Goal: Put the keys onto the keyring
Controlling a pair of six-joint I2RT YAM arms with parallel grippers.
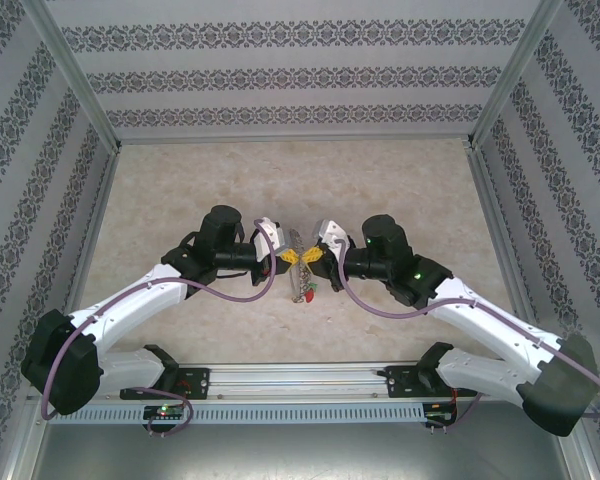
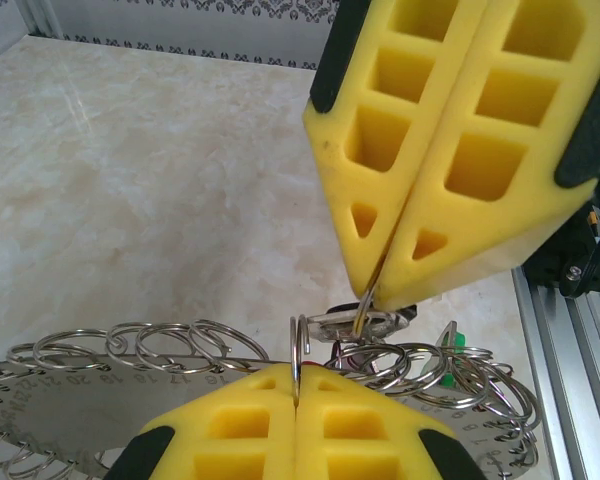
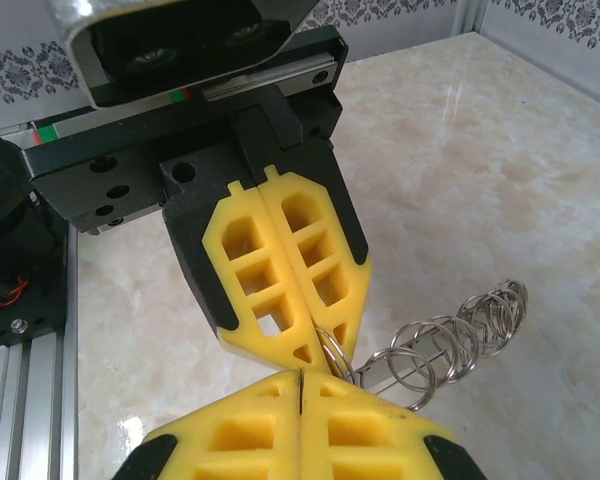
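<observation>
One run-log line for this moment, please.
left gripper: fingers shut on keyring edge loop | right gripper: fingers shut on small ring | red key: hanging beneath both | grippers tip to tip

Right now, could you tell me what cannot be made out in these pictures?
- Black key: cannot be picked out; the right hand covers the area above the keyring, left wrist view.
- Red key: too small in the top view to tell whether it is threaded.
- Keyring's lower part: cut off by the bottom edge and the left hand, left wrist view.
</observation>
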